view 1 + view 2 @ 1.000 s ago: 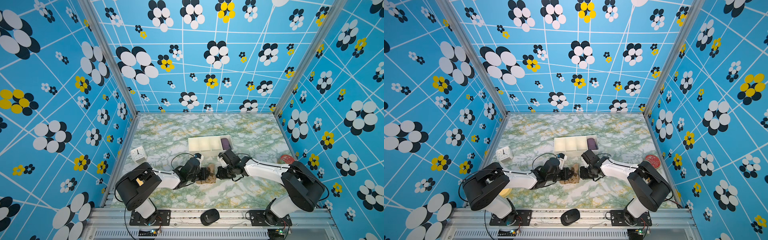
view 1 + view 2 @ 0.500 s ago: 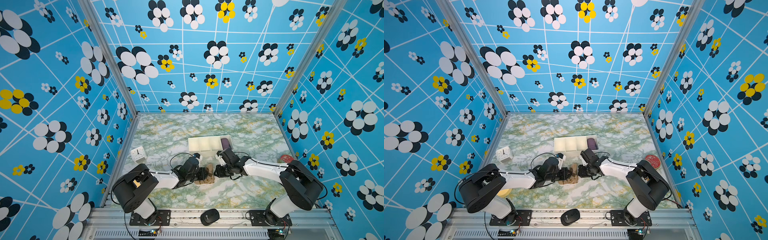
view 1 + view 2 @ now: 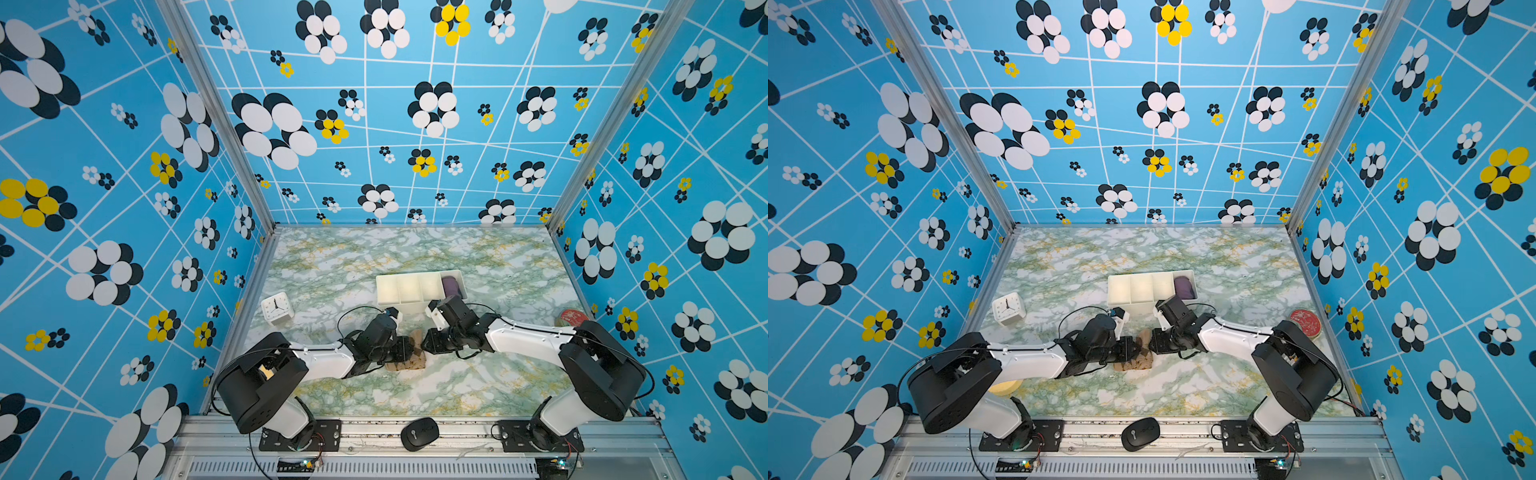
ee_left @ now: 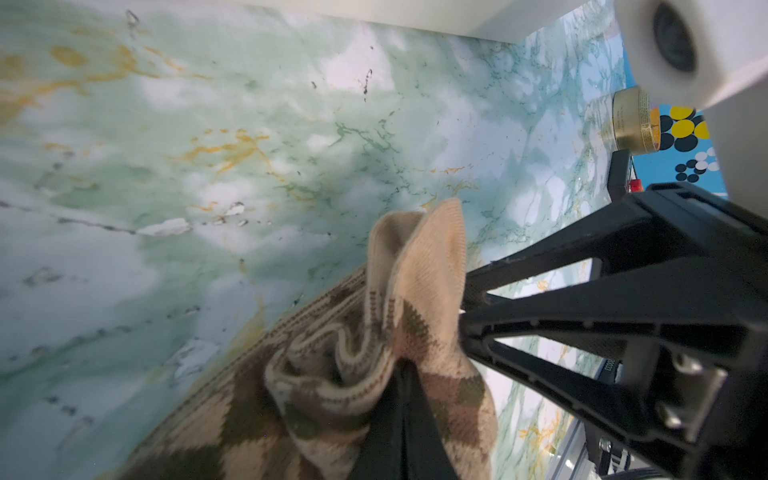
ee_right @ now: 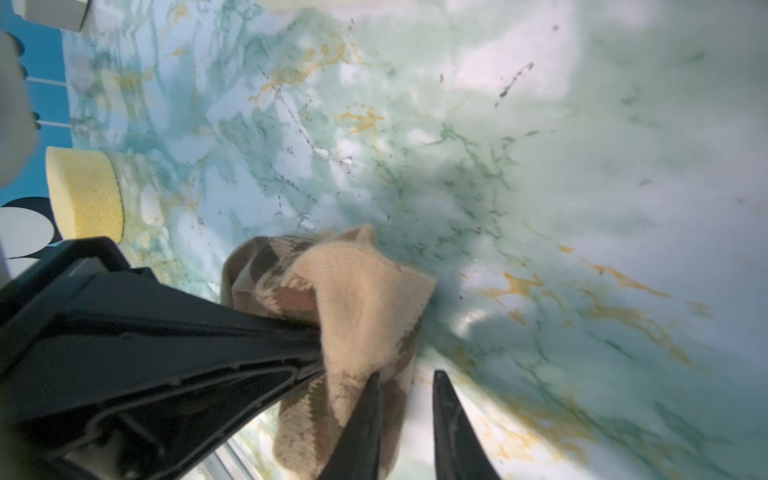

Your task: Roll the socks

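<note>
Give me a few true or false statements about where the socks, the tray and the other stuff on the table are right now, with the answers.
1. The left gripper is shut on the socks. True.
2. The socks lie inside the white tray. False: they are on the table, in front of the tray, between the left gripper and the right gripper.
3. The purple bundle fills the tray compartment nearest the clock. False: it is in the end compartment farthest from the clock.
4. A yellow sponge lies on the table. True.
</note>
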You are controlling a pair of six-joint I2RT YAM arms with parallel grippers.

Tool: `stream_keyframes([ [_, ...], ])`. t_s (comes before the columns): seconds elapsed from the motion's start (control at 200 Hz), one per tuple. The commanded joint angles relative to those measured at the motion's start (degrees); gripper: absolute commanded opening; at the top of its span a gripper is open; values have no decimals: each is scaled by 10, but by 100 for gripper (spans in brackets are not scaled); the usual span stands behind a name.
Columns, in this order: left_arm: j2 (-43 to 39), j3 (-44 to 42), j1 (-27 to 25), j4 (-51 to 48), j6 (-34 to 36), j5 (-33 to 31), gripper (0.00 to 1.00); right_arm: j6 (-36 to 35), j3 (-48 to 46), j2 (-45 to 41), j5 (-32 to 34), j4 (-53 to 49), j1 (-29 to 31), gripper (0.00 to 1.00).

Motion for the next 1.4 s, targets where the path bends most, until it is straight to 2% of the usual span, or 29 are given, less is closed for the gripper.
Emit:
stream_keyframes([
  [0.0, -9, -13, 7, -56, 9, -15, 6, 3, 6, -3, -25, 10, 8, 24],
  [0.15, -24, -18, 12, -68, 12, -15, 6, 3, 8, -15, -4, -3, 9, 24],
  [0.26, -27, -23, 17, -67, 13, -13, 6, -11, 23, -30, 44, -57, 10, 24],
  [0.415, -28, -37, 20, -47, 6, -14, 3, -25, 48, -24, 76, -107, 10, 24],
  [0.54, -33, -46, 21, -32, 1, -19, 0, -21, 46, -29, 77, -103, 10, 24],
  [0.67, -37, -43, 23, -43, 7, -19, 0, -13, 39, -35, 51, -86, 10, 24],
  [0.835, -53, -63, 29, -44, 7, -26, 0, -11, 45, -15, 61, -90, 10, 24],
  [1.04, -69, -76, 37, -37, 10, -29, 0, -31, 68, 14, 72, -107, 10, 29],
  [1.239, -54, -61, 38, -39, 18, -20, 0, -40, 103, 36, 77, -138, 27, 31],
  [1.399, -17, -56, 38, -9, 14, -1, 0, -39, 123, 55, 102, -162, 40, 28],
])
